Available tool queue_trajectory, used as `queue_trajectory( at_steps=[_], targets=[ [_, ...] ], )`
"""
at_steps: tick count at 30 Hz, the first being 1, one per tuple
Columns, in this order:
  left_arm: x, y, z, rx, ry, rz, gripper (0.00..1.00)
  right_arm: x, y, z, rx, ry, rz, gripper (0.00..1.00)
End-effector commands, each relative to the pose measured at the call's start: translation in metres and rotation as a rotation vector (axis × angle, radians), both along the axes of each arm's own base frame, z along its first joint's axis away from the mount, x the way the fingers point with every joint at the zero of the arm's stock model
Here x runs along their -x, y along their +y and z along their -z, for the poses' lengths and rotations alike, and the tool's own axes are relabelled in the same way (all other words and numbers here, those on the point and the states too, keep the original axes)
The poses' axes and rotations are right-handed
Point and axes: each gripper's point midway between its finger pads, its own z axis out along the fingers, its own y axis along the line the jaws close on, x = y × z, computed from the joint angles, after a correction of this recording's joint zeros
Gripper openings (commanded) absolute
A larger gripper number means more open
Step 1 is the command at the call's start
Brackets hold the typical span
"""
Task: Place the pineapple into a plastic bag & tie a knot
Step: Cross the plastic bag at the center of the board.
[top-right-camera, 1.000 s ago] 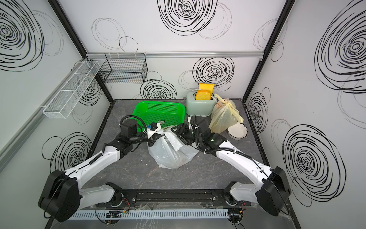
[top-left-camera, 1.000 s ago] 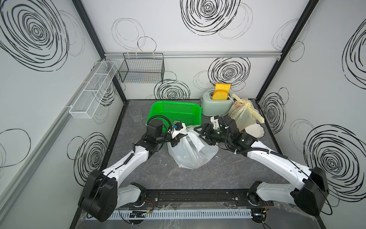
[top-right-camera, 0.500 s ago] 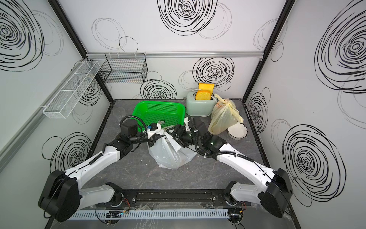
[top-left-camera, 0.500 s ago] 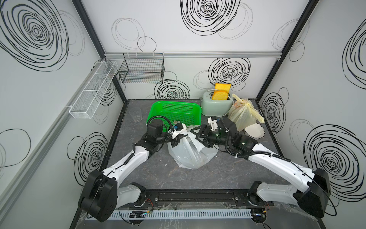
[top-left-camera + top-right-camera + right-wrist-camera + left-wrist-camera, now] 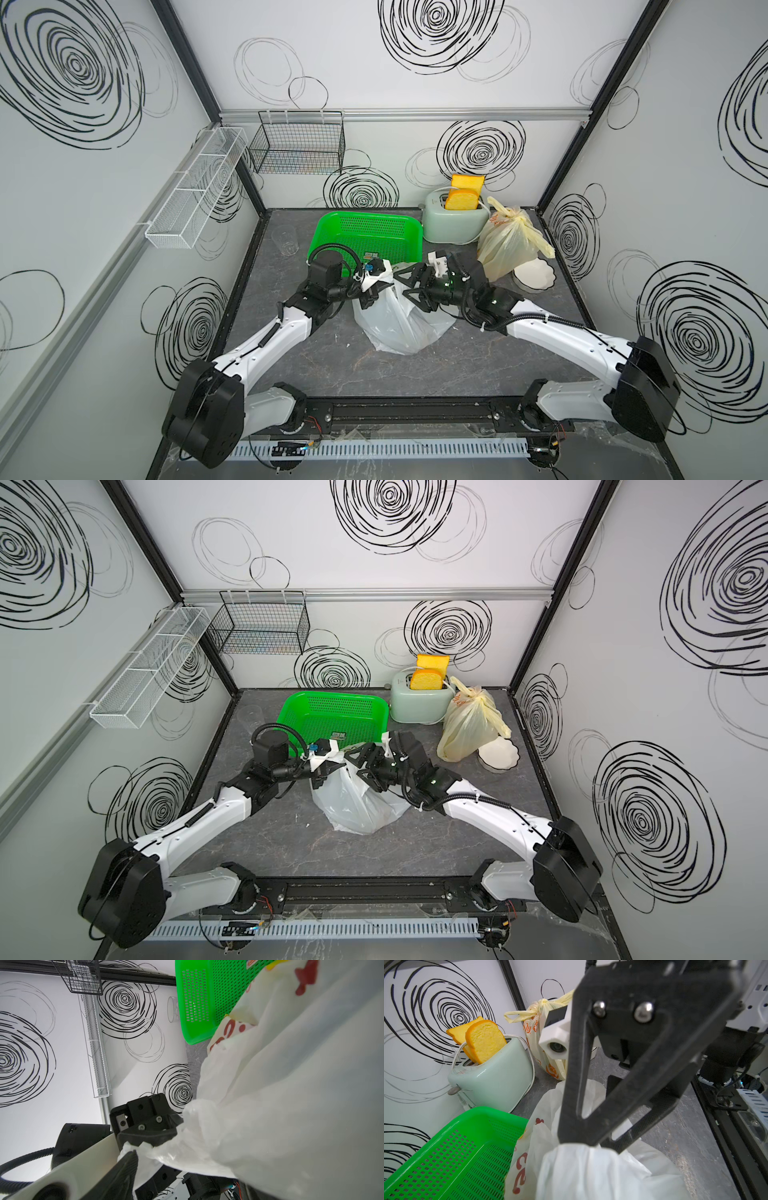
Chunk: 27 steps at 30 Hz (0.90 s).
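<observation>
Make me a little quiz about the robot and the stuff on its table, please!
1. True or false: the left pincer is shut on the white bag.
2. What sticks out of the toaster? A bread, B spoon, C banana.
3. Fill in: the basket is coloured ____.
Key: 1 true; 2 A; 3 green.

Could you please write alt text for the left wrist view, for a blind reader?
The right arm's black tool, close up, fills the middle, its tips at the gathered neck of a white plastic bag with red print. Around it are a green plastic basket, a pale green toaster holding two orange bread slices, and a knotted yellow plastic bag.
</observation>
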Motion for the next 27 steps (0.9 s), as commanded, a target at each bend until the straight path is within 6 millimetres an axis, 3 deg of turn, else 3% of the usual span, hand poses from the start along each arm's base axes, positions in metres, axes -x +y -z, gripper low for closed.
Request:
queue_trajectory(
  at_steps=[1, 16, 25, 27],
  targets=[
    [0.005, -0.003, -0.027, 0.05, -0.113, 0.027, 0.0, -0.006, 0.006, -0.01, -0.133, 0.124, 0.082, 0.79],
    [0.012, -0.002, -0.033, 0.096, -0.099, 0.004, 0.0, -0.024, 0.027, -0.004, -0.281, 0.207, 0.177, 0.8],
    [0.023, -0.008, -0.041, 0.117, -0.094, 0.008, 0.0, -0.043, 0.04, -0.015, -0.344, 0.169, 0.208, 0.76],
    [0.026, -0.008, -0.042, 0.119, -0.095, 0.0, 0.0, -0.044, 0.043, -0.026, -0.372, 0.14, 0.203, 0.74]
  ],
)
